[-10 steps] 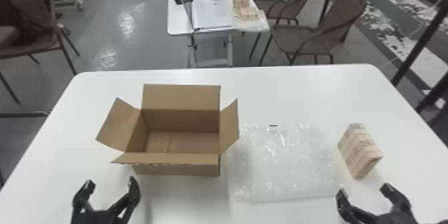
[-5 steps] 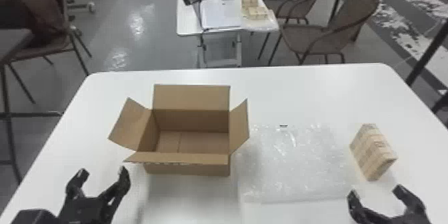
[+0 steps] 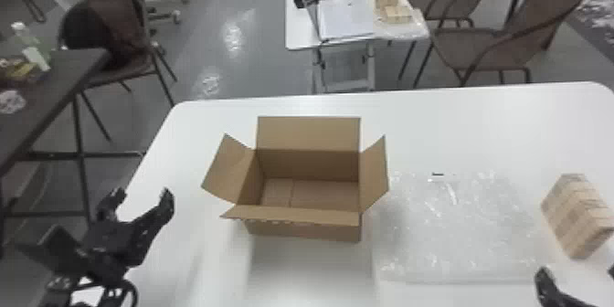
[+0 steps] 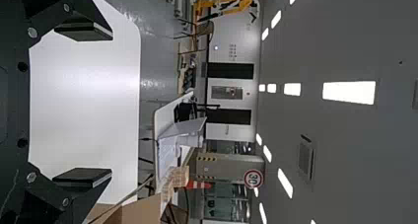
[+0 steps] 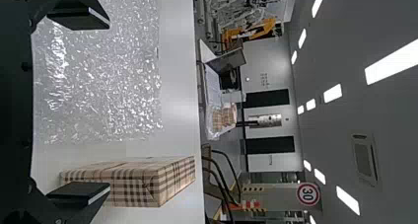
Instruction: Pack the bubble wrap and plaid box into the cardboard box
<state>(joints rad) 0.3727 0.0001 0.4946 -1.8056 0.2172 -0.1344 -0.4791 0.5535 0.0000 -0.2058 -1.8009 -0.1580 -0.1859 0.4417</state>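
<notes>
White table (image 3: 457, 123) spans lower frame | cardboard box (image 3: 310, 229) stands open, centre; bubble wrap (image 3: 457, 233) lies right of it; plaid box (image 3: 576, 214), right edge | left gripper (image 3: 142, 197), lower left, and right gripper (image 3: 578, 275), lower right: jaws wide | grey floor (image 3: 219, 55), brown chair (image 3: 493, 48) behind

Open-topped brown cardboard box (image 3: 304, 232): entry possible from above; four splayed flaps obstruct the sides. Flat, transparent bubble wrap sheet (image 3: 457, 233): passage possible overhead. Beige plaid rectangular box (image 3: 576, 214): obstructs low travel on the sheet's right.
</notes>
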